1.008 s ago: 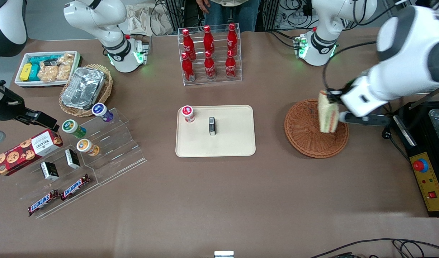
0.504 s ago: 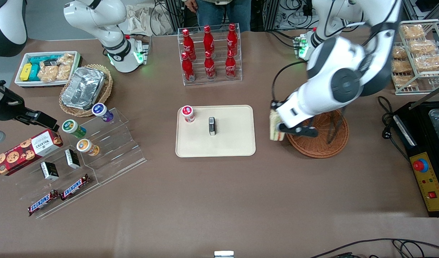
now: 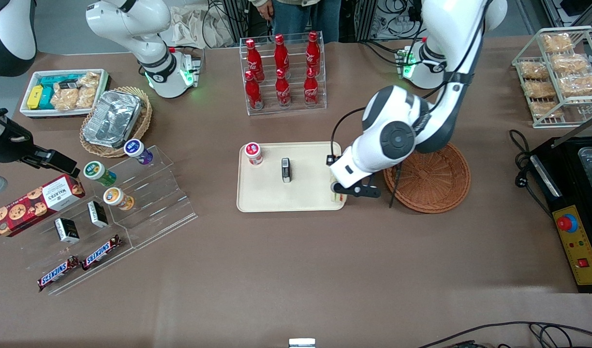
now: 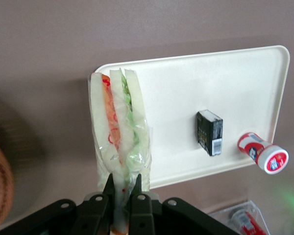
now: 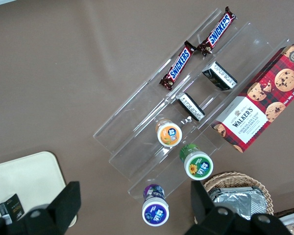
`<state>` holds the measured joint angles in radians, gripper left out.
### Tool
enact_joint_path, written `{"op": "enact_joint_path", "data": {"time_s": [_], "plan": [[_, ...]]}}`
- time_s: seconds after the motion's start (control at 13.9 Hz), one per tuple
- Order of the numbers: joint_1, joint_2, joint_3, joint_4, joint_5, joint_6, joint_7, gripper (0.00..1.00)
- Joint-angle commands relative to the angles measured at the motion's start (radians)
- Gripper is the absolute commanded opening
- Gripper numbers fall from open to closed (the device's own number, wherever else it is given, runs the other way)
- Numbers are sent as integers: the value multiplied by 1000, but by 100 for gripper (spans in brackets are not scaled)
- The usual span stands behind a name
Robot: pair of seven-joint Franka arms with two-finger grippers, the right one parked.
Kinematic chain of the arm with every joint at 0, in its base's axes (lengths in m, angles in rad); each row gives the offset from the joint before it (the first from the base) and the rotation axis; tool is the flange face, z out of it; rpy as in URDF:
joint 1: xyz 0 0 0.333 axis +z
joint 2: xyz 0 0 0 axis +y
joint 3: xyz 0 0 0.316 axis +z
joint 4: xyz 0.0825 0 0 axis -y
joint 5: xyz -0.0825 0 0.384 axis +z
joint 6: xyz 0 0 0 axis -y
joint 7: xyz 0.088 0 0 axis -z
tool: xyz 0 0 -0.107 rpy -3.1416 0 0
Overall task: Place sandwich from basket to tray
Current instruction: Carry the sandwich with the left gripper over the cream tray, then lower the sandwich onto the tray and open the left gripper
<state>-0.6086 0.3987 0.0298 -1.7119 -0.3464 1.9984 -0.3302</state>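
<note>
My left gripper (image 3: 335, 192) is shut on the sandwich (image 4: 118, 132), a wrapped pale wedge with orange and green layers held upright by its narrow end. It hangs over the corner of the cream tray (image 3: 310, 191) closest to the basket and nearer the front camera. In the front view the wrist hides nearly all of the sandwich (image 3: 335, 196). The reddish-brown wicker basket (image 3: 431, 186) lies beside the tray toward the working arm's end, with nothing in it. In the wrist view the black fingers (image 4: 108, 188) pinch the wrapper above the tray (image 4: 186, 93).
A red-lidded cup (image 3: 253, 153) and a small black box (image 3: 286, 169) sit on the tray, toward the parked arm's end of it. A clear rack of cola bottles (image 3: 282, 72) stands farther from the front camera. A wire rack of pastries (image 3: 559, 72) stands at the working arm's end.
The left arm has carried the sandwich off the basket and sideways to the tray's near corner, lowering it. The basket now shows for the most part, with nothing in it.
</note>
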Motion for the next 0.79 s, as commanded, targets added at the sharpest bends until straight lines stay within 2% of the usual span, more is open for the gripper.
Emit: {"op": "enact_joint_path", "data": {"time_s": [0.0,0.36,0.43,0.5,0.58,0.72], "plan": [[-31,54,6,-3,-13,60,-33,0],[-80,147,9,-2,9,147,-64,0],[-82,155,9,-2,9,149,-64,5],[-80,154,10,-2,9,148,-66,40],[-77,146,13,-3,10,140,-72,99],[-71,103,45,-2,12,81,-84,100]]}}
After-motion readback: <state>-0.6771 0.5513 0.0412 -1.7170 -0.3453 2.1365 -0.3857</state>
